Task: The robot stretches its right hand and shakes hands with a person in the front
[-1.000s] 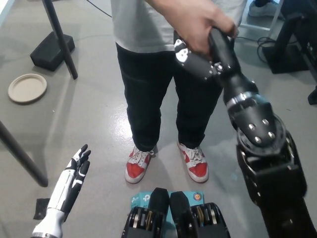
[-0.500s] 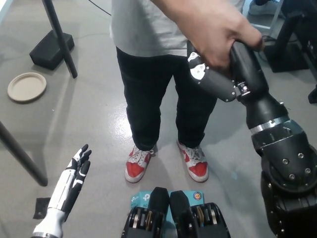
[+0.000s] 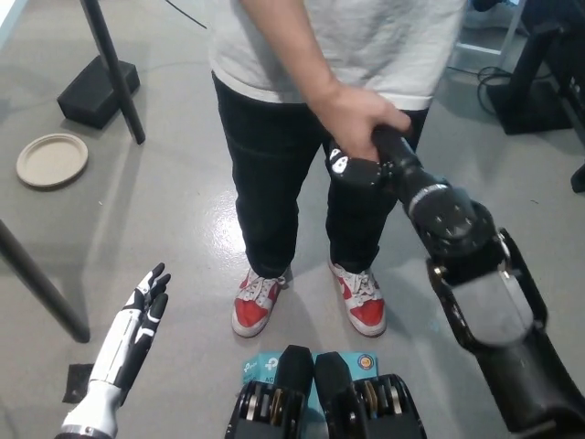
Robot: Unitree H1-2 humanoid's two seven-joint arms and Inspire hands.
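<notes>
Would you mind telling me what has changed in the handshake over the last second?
The person's hand, clasped over the black right hand, has swung down with it after rising half a second ago; the clasp holds throughout. The white left hand stays open at lower left, and the round plate and red shoes have not moved.

Right hand (image 3: 361, 165), black, is clasped by the person's hand (image 3: 352, 114) in front of the person's dark trousers (image 3: 274, 174). Left hand (image 3: 142, 306), white, rests low and to the left of the person's red-and-white shoes (image 3: 306, 302), fingers apart, holding nothing. A round plate (image 3: 52, 160) lies on the floor, well left of the person.
</notes>
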